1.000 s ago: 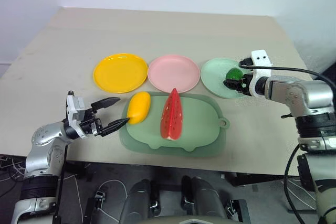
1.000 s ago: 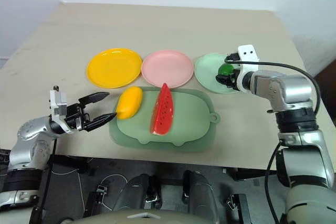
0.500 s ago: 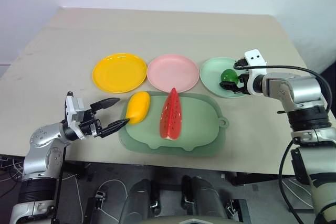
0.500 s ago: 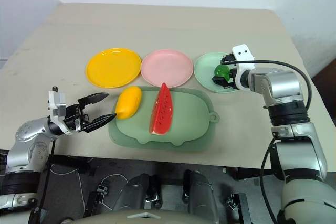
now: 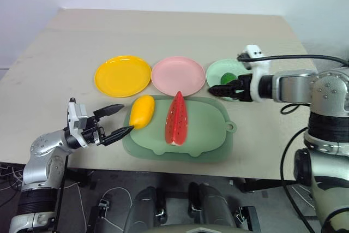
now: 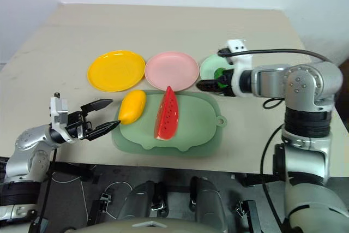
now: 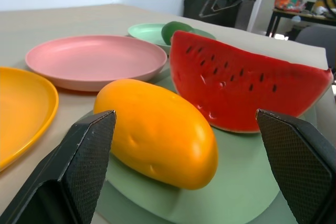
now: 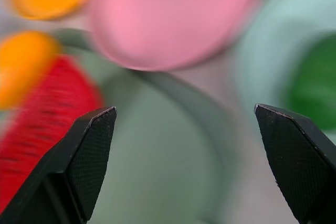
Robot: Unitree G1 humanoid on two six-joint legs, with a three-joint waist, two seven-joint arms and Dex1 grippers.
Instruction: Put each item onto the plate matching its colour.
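Right gripper (image 5: 217, 89) hangs spread and empty at centre right, left gripper (image 5: 121, 119) spread at lower left. Pale green mat (image 5: 210, 135), centre, carries watermelon wedge (image 5: 177, 119) and mango (image 5: 142, 112). Above: yellow plate (image 5: 122, 75), pink plate (image 5: 178, 75), and green plate (image 6: 208, 67) holding the green fruit (image 7: 174, 28).

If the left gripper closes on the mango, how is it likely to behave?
The mango looks smooth and glossy, so it may slip between the fingers. Its rounded oval shape could let it roll on the mat if nudged. It seems a rigid toy, probably light.
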